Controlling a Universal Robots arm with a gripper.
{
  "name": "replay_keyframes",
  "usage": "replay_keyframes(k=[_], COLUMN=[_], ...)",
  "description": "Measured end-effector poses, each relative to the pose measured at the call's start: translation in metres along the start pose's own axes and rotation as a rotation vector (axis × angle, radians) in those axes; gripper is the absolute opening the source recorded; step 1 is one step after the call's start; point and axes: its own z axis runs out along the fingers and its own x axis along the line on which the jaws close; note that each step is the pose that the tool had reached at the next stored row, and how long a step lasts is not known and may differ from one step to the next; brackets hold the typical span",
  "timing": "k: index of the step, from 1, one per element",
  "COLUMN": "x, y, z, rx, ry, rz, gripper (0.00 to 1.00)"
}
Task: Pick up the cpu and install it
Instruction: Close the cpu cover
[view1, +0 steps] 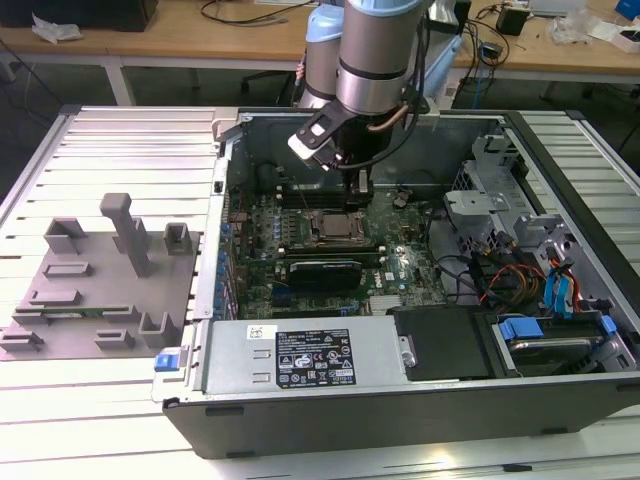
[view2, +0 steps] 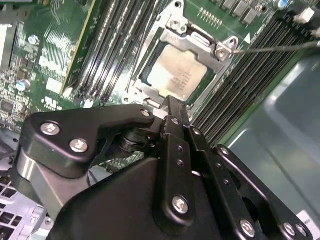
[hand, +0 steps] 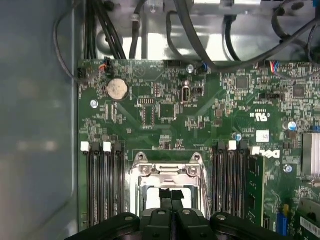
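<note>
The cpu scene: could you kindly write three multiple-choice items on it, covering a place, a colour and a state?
1. Where does the cpu lie? A) on the floor B) in the socket on the motherboard C) in a person's hand
2. What colour is the motherboard? A) green B) red C) white
3. How do the fingers of the gripper stand? A) spread wide B) clamped on a cable C) closed together, empty
Answers: B, its silver top sits inside the socket in the second wrist view; A, green in both wrist views; C, they meet with nothing between in the first wrist view.
</note>
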Motion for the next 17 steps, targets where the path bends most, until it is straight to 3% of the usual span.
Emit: replay_keyframes(k=[4, 8, 10, 17], x=[-0.0003, -0.0003, -0.0003, -0.0003], y=[-0.0089, -0.0092, -0.0092, -0.0092], z=[0.0026, 0.0026, 0.0027, 0.0027], rx=[0.0, 0.0, -0.0006, -0.0016], ry=[-0.0001, -0.0003, -0.0006, -0.0021], rz=[0.0, -0.004, -0.075, -0.208], gripper=[0.11, 0.11, 0.11, 0.11])
